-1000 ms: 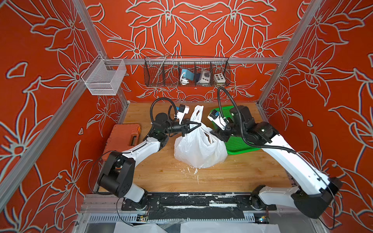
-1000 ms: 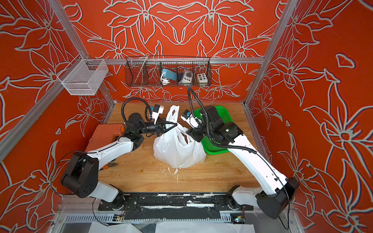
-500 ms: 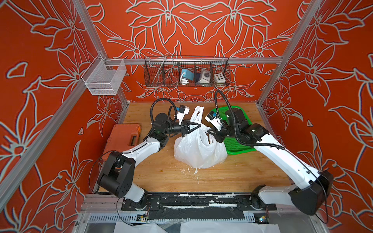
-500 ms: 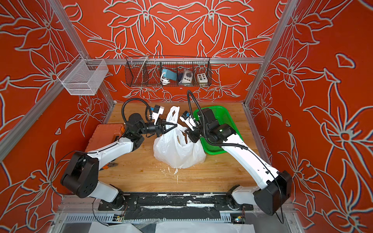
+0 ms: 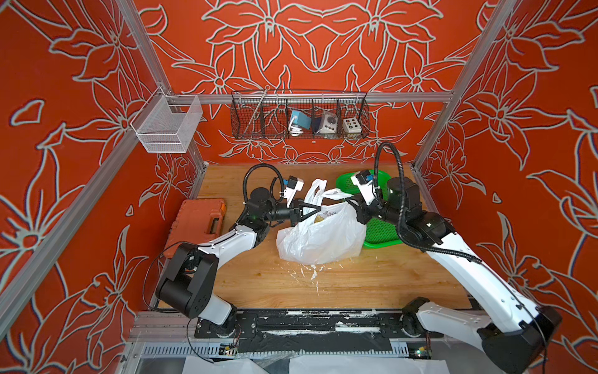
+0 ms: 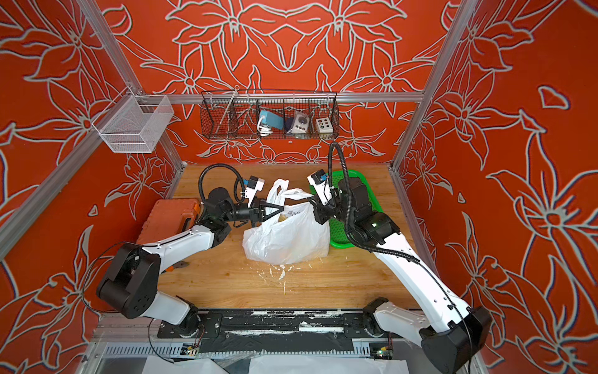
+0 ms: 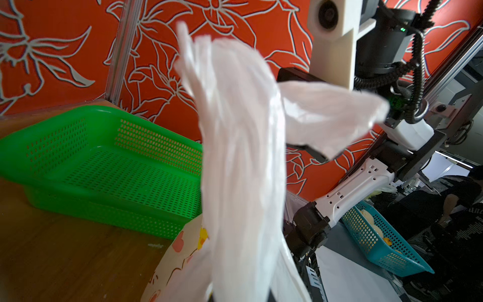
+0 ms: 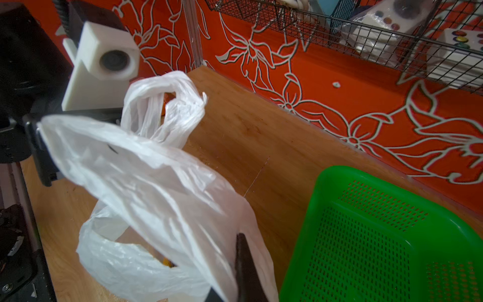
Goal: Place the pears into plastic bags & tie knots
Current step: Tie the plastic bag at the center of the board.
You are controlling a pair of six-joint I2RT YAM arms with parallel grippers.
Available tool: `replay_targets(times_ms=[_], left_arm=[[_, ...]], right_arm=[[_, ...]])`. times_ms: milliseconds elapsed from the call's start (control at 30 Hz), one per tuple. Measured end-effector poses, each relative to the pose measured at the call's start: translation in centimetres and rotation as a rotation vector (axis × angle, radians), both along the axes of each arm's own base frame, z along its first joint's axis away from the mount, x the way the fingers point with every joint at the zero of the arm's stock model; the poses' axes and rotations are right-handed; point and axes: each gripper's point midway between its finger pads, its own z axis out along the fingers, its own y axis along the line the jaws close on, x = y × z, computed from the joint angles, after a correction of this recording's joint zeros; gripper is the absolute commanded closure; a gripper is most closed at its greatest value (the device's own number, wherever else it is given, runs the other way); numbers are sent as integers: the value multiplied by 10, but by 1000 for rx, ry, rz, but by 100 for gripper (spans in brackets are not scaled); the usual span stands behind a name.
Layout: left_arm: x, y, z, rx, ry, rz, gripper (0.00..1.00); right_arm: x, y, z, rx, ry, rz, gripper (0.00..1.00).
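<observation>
Since a second ago, your right gripper has closed on one handle loop and drawn it away from your left gripper, which is clamped on the other loop. Between the jaws hangs one plastic bag; one pear shows inside, any others are hidden. Behind the right jaws, one green basket holds no pears. No knot is tied yet.

Wooden tabletop; plastic bag mid-table; green basket just beside; orange case apart; white scraps by bag.
</observation>
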Motion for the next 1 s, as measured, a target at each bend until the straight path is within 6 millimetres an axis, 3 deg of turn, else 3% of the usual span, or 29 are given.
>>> replay_targets(times_ms=[167,367,567,667,1000], left_arm=[[0,-1,2,9,-4,-10,97],[2,-3,14,19,-46,-27,70],[-3,-2,7,57,-35,-35,39],[-10,2,6,68,-35,-15,28],[-15,8,12,78,-53,25,28]], right_arm=[[2,9,-9,8,39,30,100],[-2,15,-19,0,80,72,100],[-3,18,-36,-43,133,96,100],[-5,20,-43,-65,150,107,100],[-22,38,-43,-139,131,168,100]])
